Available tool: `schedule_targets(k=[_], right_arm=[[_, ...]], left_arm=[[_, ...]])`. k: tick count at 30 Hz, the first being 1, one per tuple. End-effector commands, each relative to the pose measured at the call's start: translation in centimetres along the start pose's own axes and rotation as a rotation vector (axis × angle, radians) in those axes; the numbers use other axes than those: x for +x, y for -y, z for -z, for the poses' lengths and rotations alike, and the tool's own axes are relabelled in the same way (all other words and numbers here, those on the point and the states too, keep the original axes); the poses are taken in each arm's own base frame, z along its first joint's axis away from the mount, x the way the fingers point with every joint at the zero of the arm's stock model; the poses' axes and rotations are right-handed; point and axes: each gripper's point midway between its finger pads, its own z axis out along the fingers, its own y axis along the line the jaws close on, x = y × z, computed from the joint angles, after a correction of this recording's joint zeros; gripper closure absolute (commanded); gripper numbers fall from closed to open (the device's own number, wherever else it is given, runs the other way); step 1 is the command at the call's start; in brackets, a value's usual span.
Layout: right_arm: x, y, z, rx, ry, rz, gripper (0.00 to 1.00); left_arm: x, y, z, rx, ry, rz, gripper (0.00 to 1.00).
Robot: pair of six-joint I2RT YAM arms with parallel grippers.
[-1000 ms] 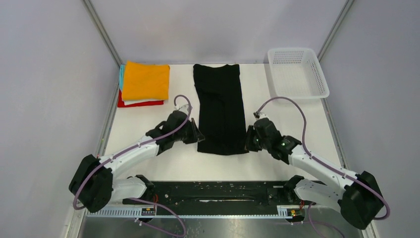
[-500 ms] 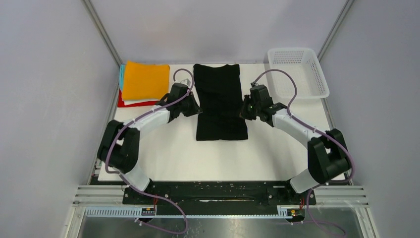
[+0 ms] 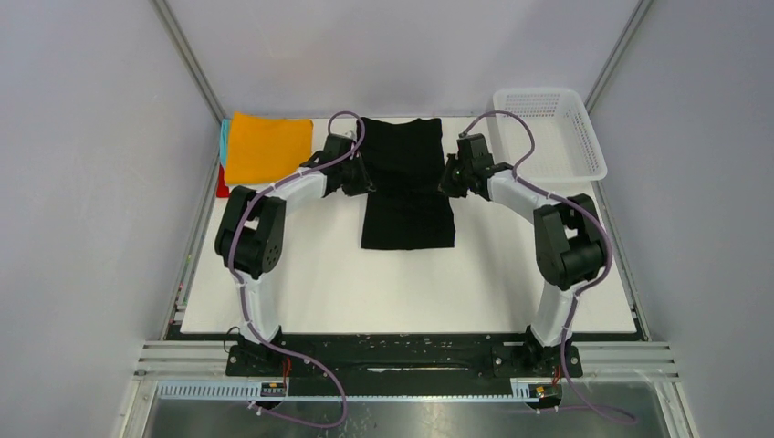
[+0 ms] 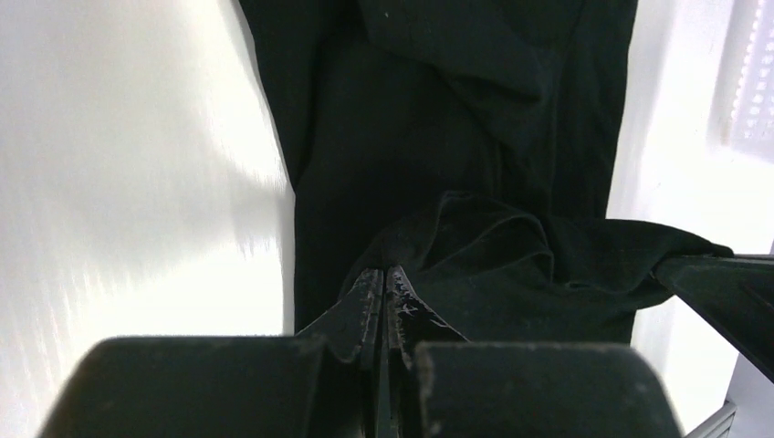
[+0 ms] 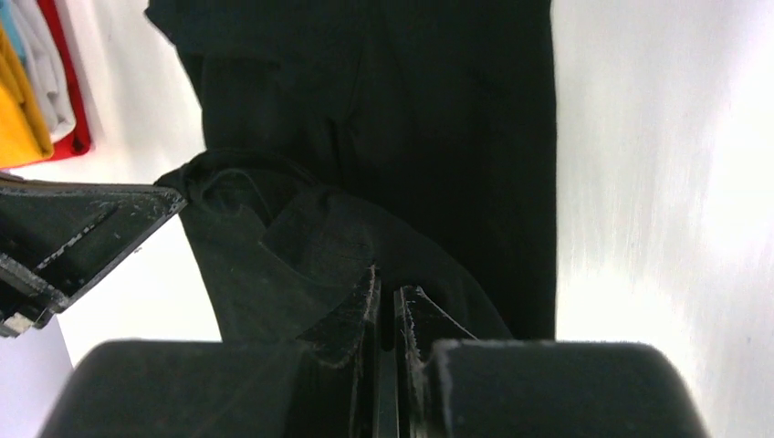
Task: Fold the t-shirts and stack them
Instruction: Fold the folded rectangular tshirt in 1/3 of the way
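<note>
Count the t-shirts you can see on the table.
5: black shirt mid-table, side edges lifted; orange, white, red and teal folded in the far-left stack. Others could hide beneath.

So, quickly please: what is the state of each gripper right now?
The left gripper is closed, pinching a fold of the black t-shirt.
The right gripper is closed, pinching the same shirt at its other side.

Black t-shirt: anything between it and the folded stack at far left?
Nothing loose. The left gripper and right gripper are shut on edges of the black t-shirt; only bare table lies between it and the orange-topped stack, though the left arm crosses above that gap.
</note>
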Motion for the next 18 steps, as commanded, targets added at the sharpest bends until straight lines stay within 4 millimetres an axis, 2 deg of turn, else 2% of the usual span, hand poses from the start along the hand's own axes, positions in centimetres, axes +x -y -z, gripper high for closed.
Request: schedule_targets(k=[1, 2, 3, 4, 5, 6, 7, 9, 11, 14, 17, 18], right_arm=[[-3.4, -0.8, -1.5, -0.042, 0.050, 0.002, 0.85], [-3.7, -0.6, -1.8, -0.043, 0.054, -0.007, 0.75], [-4.2, -0.9, -2.0, -0.056, 0.056, -0.014, 0.57], [-4.7, -1.2, -2.1, -0.077, 0.056, -0.015, 0.33], [-4.8, -1.6, -2.0, -0.097, 0.050, -0.013, 0.16], [-4.8, -1.7, -1.8, -0.112, 0.044, -0.008, 0.03], [-4.5, -1.7, -1.5, -0.117, 0.037, 0.002, 0.01], [-3.6, -1.4, -0.6, -0.120, 0.039, 0.009, 0.01], [-2.3, -0.5, 0.5, -0.109, 0.042, 0.008, 0.00], [0.3, 0.6, 2.7, -0.104, 0.028, 0.001, 0.01], [3.7, 2.3, 4.2, -0.085, -0.015, -0.037, 0.01], [4.3, 2.4, 4.6, -0.096, -0.008, -0.043, 0.00]], left_arm=[[-2.9, 0.9, -0.6, 0.031, 0.036, -0.003, 0.95], [-3.3, 0.8, -0.8, 0.027, 0.037, 0.002, 0.86], [-3.7, 0.8, -0.8, 0.028, 0.039, 0.005, 0.73], [-3.9, 1.0, -0.6, 0.033, 0.040, 0.007, 0.57], [-4.2, 1.4, -0.1, 0.044, 0.045, 0.005, 0.30], [-4.1, 1.4, 0.2, 0.048, 0.041, 0.005, 0.14], [-4.1, 1.9, 1.2, 0.063, 0.050, 0.002, 0.03], [-3.6, 2.2, 2.7, 0.084, 0.062, -0.003, 0.01], [-1.6, 1.7, 3.8, 0.094, 0.045, 0.010, 0.01], [1.9, 0.7, 5.3, 0.103, 0.003, 0.041, 0.01], [5.9, -0.3, 6.1, 0.092, -0.053, 0.083, 0.01], [7.0, -0.4, 6.4, 0.096, -0.072, 0.086, 0.01]])
